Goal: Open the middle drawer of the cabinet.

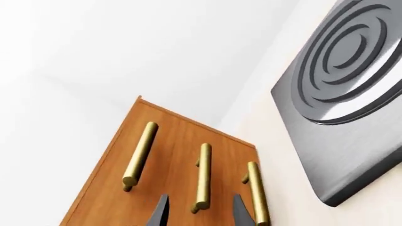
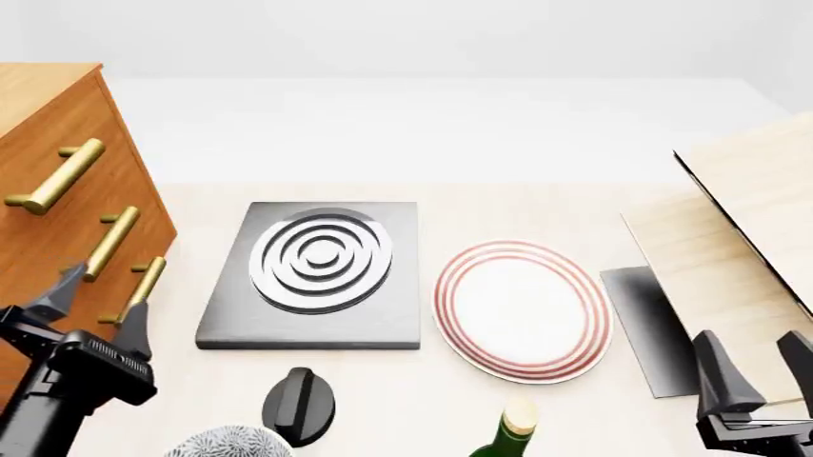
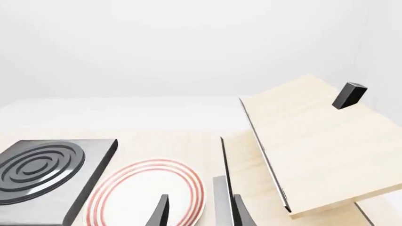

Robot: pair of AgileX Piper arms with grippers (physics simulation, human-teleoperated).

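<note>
The left fingers (image 2: 95,300) are spread apart and hold nothing; in the left wrist view their two dark tips are seen on either side of the middle drawer's brass handle (image 1: 202,176), short of it. The middle drawer (image 2: 76,262) is shut, flush with the front of the cabinet (image 2: 45,105), which stands at the far left of the desk (image 2: 534,205) with its three handles facing right. The top handle (image 2: 57,176) and the lowest handle (image 2: 140,290) are seen above and below the middle one.

The right fingers (image 2: 760,367) are also parted and empty, at the near right, well apart from the cabinet.

On the pale desk, a dark grey slab with raised rings (image 2: 315,271) lies just right of the cabinet, and a white plate with red rings (image 2: 521,309) lies beside it. Pale plywood boards (image 2: 749,219) are set at the right, one tilted, with a thin grey sheet (image 2: 648,324) at their left edge. A black knob (image 2: 299,405), a speckled round object (image 2: 228,443) and a green bottle's top (image 2: 515,428) are seen along the near edge. The far part of the desk is bare up to a white wall.
</note>
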